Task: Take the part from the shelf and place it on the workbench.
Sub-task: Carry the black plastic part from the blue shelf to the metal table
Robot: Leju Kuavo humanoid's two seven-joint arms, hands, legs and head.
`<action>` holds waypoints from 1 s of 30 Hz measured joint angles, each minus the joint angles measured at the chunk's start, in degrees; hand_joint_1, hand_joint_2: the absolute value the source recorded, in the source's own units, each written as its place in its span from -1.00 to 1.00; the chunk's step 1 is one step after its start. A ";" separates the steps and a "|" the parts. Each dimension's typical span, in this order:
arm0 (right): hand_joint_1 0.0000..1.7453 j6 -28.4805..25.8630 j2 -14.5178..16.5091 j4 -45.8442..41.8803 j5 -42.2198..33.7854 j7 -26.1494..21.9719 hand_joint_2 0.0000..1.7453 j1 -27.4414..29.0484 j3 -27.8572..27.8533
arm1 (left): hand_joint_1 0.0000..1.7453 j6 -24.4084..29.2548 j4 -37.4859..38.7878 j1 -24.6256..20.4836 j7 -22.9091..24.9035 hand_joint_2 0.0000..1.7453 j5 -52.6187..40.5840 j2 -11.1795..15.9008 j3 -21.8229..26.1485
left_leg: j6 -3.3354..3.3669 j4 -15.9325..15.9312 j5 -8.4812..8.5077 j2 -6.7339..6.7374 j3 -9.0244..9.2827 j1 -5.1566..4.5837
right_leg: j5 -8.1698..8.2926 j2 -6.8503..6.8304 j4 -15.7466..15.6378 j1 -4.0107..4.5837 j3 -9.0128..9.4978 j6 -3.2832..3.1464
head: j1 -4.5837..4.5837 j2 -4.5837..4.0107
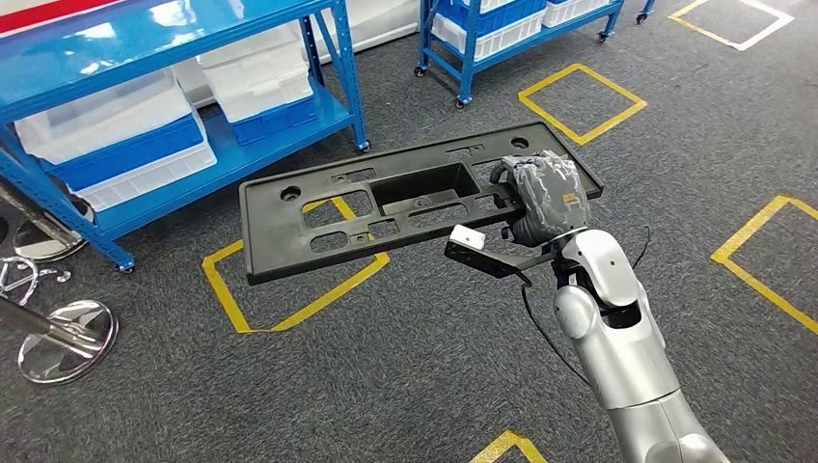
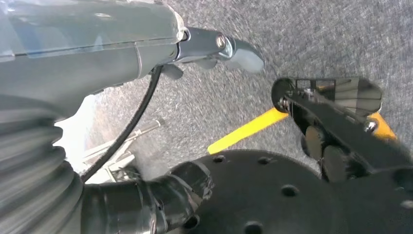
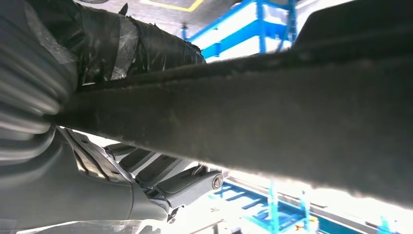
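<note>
Lower right of the head view: the silver right arm (image 1: 627, 357) rises from the bottom edge. At centre right the right hand (image 1: 545, 198) is clamped on one end of the part (image 1: 386, 207), a long black panel with cut-outs, carried flat in the air over the grey carpet (image 1: 405, 357). The grasp is confirmed in the right wrist view, where the part's edge (image 3: 272, 112) is pinched between grey fingers (image 3: 136, 46) and the taped thumb (image 3: 195, 183). The panel is held at one end only; the rest sticks out toward centre left unsupported.

In the left wrist view the left hand (image 2: 214, 48) hangs over carpet with nothing in it; whether the fingers are spread or curled cannot be told.

Below the panel, yellow tape squares (image 1: 289, 299) are marked on the floor. Upper left: blue shelf (image 1: 241, 145) with white and blue bins (image 1: 125, 140). Top centre: a second blue rack (image 1: 502, 39). The workbench is not pictured.

Risks, as judged: the long overhang could lever the panel out of the pinch or make it sag and twist. During a turn the free end could be swung into the shelf post nearby.
</note>
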 joint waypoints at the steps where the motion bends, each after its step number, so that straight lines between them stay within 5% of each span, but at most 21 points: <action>1: 1.00 0.01 0.00 0.05 0.00 0.00 1.00 0.01 0.00 | -1.00 -0.01 0.00 0.00 0.00 1.00 0.00 0.01 0.02 | 0.18 -1.99 1.82 -0.20 0.77 0.00 | 0.01 0.74 0.08 0.04 0.03 0.00 | 0.00 0.00; 3: 1.00 0.01 0.01 0.11 0.00 0.00 1.00 -0.08 0.00 | -1.00 0.03 0.00 0.12 0.01 1.00 0.00 0.12 0.08 | 0.79 -9.50 6.08 -2.41 3.95 0.02 | 0.05 2.11 0.25 0.09 -0.01 0.09 | 0.01 0.00; 5: 1.00 0.07 0.01 0.14 0.00 0.02 1.00 -0.23 0.00 | -1.00 0.09 0.00 0.20 0.02 1.00 -0.02 0.27 0.13 | 1.24 -14.65 7.71 -4.58 6.12 0.00 | 0.29 3.31 0.39 -0.04 -0.40 0.51 | 0.03 0.00; 8: 1.00 0.44 -0.14 0.14 0.01 0.34 1.00 -0.28 0.00 | -1.00 0.11 0.00 -0.04 0.04 1.00 -0.14 0.31 0.15 | 1.64 -16.18 7.89 -3.55 6.78 -0.12 | 0.89 4.46 0.25 -0.45 -1.00 1.66 | 0.01 -0.01; 10: 1.00 0.88 -0.42 0.10 0.01 0.74 1.00 -0.48 -0.01 | -1.00 0.11 0.00 -0.07 0.06 1.00 -0.34 0.31 0.19 | 2.21 -17.10 8.53 -2.07 7.12 0.07 | -0.55 2.06 2.17 -0.20 -2.00 2.11 | 0.07 -0.01; 12: 1.00 1.35 -0.64 0.02 0.00 1.02 1.00 -0.75 -0.01 | -1.00 0.15 0.00 0.11 0.07 1.00 -0.53 0.34 0.24 | 2.57 -17.45 8.79 -0.58 7.16 0.04 | -4.12 -0.96 8.19 -0.15 -4.78 2.47 | 0.14 0.00; 14: 1.00 1.83 -0.97 -0.04 -0.01 1.25 1.00 -0.78 -0.01 | -1.00 0.23 0.01 0.19 0.02 1.00 -0.63 0.44 0.30 | 2.64 -17.40 8.74 0.87 7.05 -0.04 | -6.45 -1.70 14.19 -0.49 -7.36 2.86 | 0.14 0.00; 15: 1.00 2.05 -1.22 -0.06 -0.01 1.42 1.00 -0.77 -0.01 | -1.00 0.28 0.03 0.15 -0.03 1.00 -0.70 0.49 0.33 | 2.63 -17.36 8.68 1.55 7.04 -0.05 | -6.20 -1.86 14.78 -0.67 -7.42 3.01 | 0.14 0.00; 18: 1.00 2.35 -1.86 -0.31 0.03 1.99 1.00 -0.80 -0.01 | -1.00 0.32 0.14 0.00 -0.15 1.00 -1.01 0.51 0.37 | 2.36 -17.10 8.37 3.01 7.10 -0.03 | -2.39 -2.87 8.19 -0.94 -3.44 3.19 | 0.15 -0.01; 21: 1.00 2.57 -2.38 -1.06 0.44 2.69 1.00 -1.04 -0.01 | -1.00 0.43 0.36 -0.06 -0.16 1.00 -1.22 0.61 0.42 | 1.57 -16.53 7.72 4.23 7.09 -0.35 | -0.83 -5.26 0.91 -0.28 0.41 2.54 | 0.13 0.00; 24: 1.00 2.97 -3.12 -1.83 1.11 3.34 1.00 -1.12 -0.01 | -1.00 0.53 0.62 -0.38 -0.24 1.00 -1.57 0.71 0.46 | 0.79 -16.43 7.31 5.38 7.30 -0.45 | -0.83 -4.13 0.15 0.05 0.47 1.62 | 0.11 0.00; 26: 1.00 3.13 -3.59 -2.36 1.44 3.73 1.00 -1.30 -0.04 | -1.00 0.60 0.75 -0.48 -0.38 1.00 -1.70 0.78 0.46 | 0.36 -14.70 5.74 3.87 6.71 -0.18 | -0.58 -3.04 -0.23 -0.15 0.61 0.91 | 0.10 0.00; 28: 1.00 3.28 -3.74 -2.79 1.64 3.99 1.00 -1.56 -0.08 | -1.00 0.63 0.99 -0.36 -0.48 1.00 -1.85 0.85 0.46 | 0.21 -8.64 2.29 1.17 4.05 0.01 | -0.41 -1.89 -0.44 -0.19 0.68 0.34 | 0.09 0.00; 30: 1.00 3.56 -3.84 -3.02 1.88 4.14 1.00 -1.63 -0.08 | -1.00 0.67 1.27 -0.30 -0.56 1.00 -2.09 0.87 0.46 | 0.26 -1.45 -0.31 0.15 0.51 0.03 | -0.37 -0.51 -0.36 0.02 0.65 0.12 | 0.08 0.00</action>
